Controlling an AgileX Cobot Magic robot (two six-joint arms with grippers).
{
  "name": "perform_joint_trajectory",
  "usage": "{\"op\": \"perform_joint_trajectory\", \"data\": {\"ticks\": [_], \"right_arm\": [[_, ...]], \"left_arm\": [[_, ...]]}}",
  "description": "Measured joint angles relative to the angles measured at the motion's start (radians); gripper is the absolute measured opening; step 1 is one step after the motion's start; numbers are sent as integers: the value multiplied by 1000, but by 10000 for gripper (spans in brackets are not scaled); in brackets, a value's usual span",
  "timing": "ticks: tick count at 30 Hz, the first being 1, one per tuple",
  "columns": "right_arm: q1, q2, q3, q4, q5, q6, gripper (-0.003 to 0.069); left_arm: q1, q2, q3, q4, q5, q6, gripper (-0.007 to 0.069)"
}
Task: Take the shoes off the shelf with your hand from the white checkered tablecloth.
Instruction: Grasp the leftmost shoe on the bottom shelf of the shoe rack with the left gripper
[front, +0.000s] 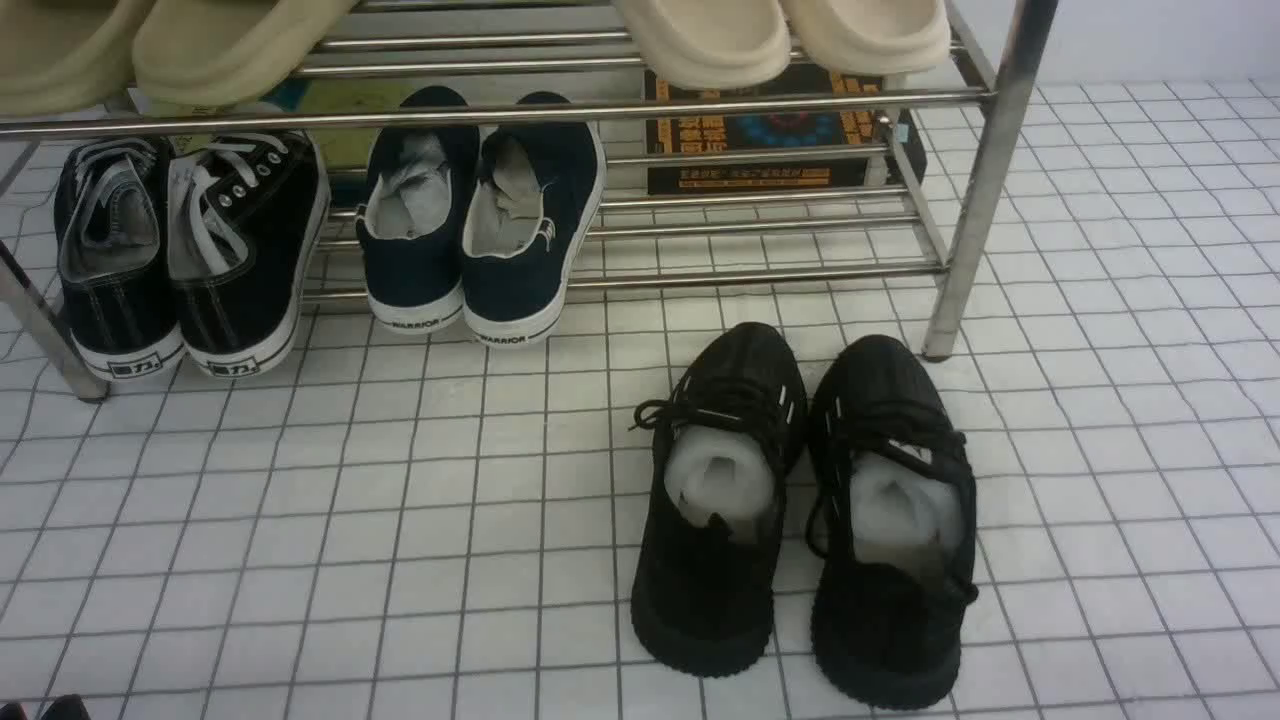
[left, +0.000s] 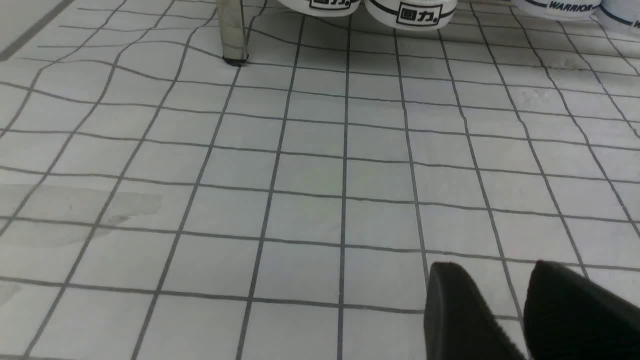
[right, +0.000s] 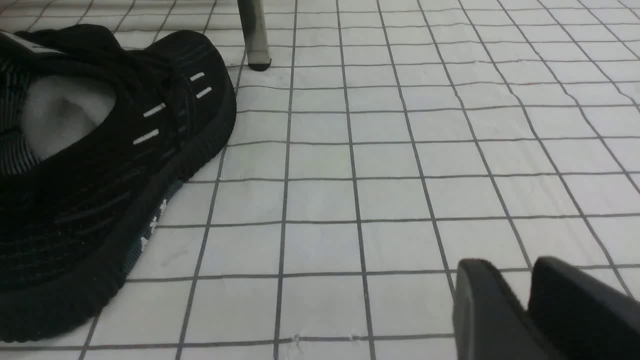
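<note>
The shoes (front: 190, 250), black canvas lace-ups with white laces and soles, stand heels toward me at the left end of the lower tier of the steel shelf (front: 700, 100). Their labelled white heels show in the left wrist view (left: 400, 10), beside a shelf leg (left: 232, 30). The white checkered tablecloth (front: 400, 520) covers the table. My left gripper (left: 495, 265) hangs low over bare cloth, well short of the shoes, its fingers a little apart and empty. My right gripper (right: 512, 262) is over bare cloth, fingers nearly together and empty. Neither gripper shows plainly in the front view.
Navy WARRIOR slip-ons (front: 480, 220) stand next to the shoes on the lower tier. All-black knit sneakers (front: 800, 510) stand on the cloth in front of the shelf's right leg (front: 985, 180), close to my right gripper (right: 100, 165). Beige slippers (front: 780, 35) lie on the upper tier.
</note>
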Motion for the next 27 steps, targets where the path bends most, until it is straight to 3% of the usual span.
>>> {"op": "perform_joint_trajectory", "data": {"ticks": [14,24,27], "right_arm": [[0,0,0,0,0,0,184],[0,0,0,0,0,-1,199],[0,0,0,0,0,-1,201]], "left_arm": [[0,0,0,27,0,0,240],[0,0,0,113,5,0,240],[0,0,0,95,5,-44,240]]}}
